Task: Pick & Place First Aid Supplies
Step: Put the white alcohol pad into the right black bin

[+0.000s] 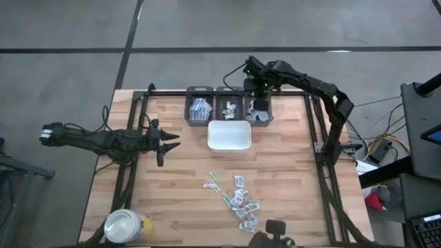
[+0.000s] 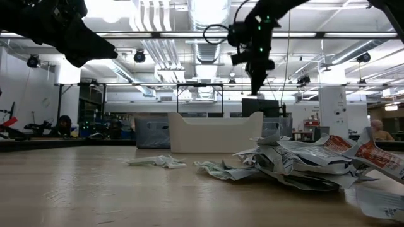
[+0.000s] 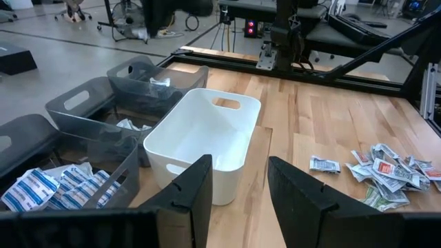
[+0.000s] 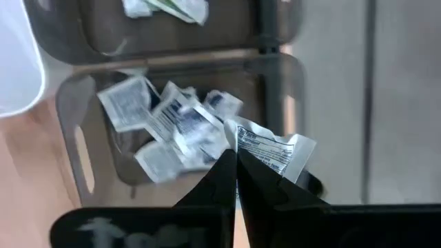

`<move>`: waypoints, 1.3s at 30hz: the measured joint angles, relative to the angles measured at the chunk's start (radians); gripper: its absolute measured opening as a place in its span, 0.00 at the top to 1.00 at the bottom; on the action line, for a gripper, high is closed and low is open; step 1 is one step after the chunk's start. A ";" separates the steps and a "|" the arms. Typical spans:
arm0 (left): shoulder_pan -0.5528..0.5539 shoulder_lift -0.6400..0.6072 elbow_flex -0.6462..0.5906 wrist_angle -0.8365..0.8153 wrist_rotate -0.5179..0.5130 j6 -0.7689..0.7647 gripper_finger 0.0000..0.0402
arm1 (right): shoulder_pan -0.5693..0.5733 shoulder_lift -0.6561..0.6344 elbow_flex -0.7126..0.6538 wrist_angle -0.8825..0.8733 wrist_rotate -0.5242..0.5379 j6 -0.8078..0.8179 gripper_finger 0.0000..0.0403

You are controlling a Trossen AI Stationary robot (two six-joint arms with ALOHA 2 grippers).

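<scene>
White tray (image 1: 229,136) fronts three grey bins (image 1: 229,105); jar (image 1: 125,226), perhaps yellow.

I can't read the print on the loose packets (image 1: 238,200) lying near the white tray (image 1: 229,136). The yellow jar (image 1: 127,227) is just inside the frame edge, and my low camera blurs the nearest sachets (image 2: 379,202).

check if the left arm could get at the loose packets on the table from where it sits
Probably yes. The left gripper is open above bare wood, and nothing stands between it and the pile of packets; the white tray sits off to the side.
</scene>
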 joint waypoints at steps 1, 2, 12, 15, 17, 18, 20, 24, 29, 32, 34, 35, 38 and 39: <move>0.000 0.000 0.000 0.000 0.000 0.000 0.66 | -0.009 0.000 -0.029 0.028 -0.025 -0.009 0.98; 0.000 0.000 0.000 0.000 0.000 0.000 0.66 | -0.015 0.000 -0.057 0.057 -0.048 -0.016 0.98; 0.000 0.000 0.000 0.000 -0.001 0.000 0.66 | -0.058 0.000 -0.255 0.282 -0.127 -0.065 0.98; 0.000 0.000 0.000 0.000 -0.012 0.000 0.66 | -0.064 0.000 -0.295 0.311 -0.138 -0.066 0.98; 0.000 0.000 0.000 0.000 -0.030 0.000 0.66 | -0.071 0.000 -0.317 0.332 -0.176 -0.072 0.98; 0.000 0.000 0.000 0.000 -0.037 0.000 0.66 | -0.074 0.000 -0.328 0.344 -0.195 -0.073 0.98; 0.000 0.000 0.000 0.000 -0.045 0.000 0.66 | -0.078 0.000 -0.352 0.367 -0.208 -0.073 0.98; 0.000 0.000 0.000 0.000 -0.046 -0.002 0.66 | -0.086 0.005 -0.387 0.400 -0.234 -0.076 0.98; 0.000 0.000 0.000 0.000 -0.046 -0.006 0.66 | -0.095 0.005 -0.422 0.425 -0.252 -0.087 0.98; 0.000 0.000 0.000 0.000 -0.046 -0.006 0.66 | -0.096 0.005 -0.428 0.431 -0.253 -0.090 0.98; 0.000 0.000 0.000 0.000 -0.046 -0.006 0.66 | -0.097 0.005 -0.427 0.435 -0.253 -0.091 0.98; 0.000 0.000 0.000 0.000 -0.046 -0.006 0.66 | -0.098 0.005 -0.424 0.435 -0.253 -0.091 0.98; 0.000 0.000 0.000 0.000 -0.046 -0.007 0.66 | -0.099 0.005 -0.420 0.453 -0.252 -0.090 0.98; 0.000 0.000 0.000 0.000 -0.046 -0.008 0.66 | -0.099 0.005 -0.420 0.457 -0.252 -0.090 0.98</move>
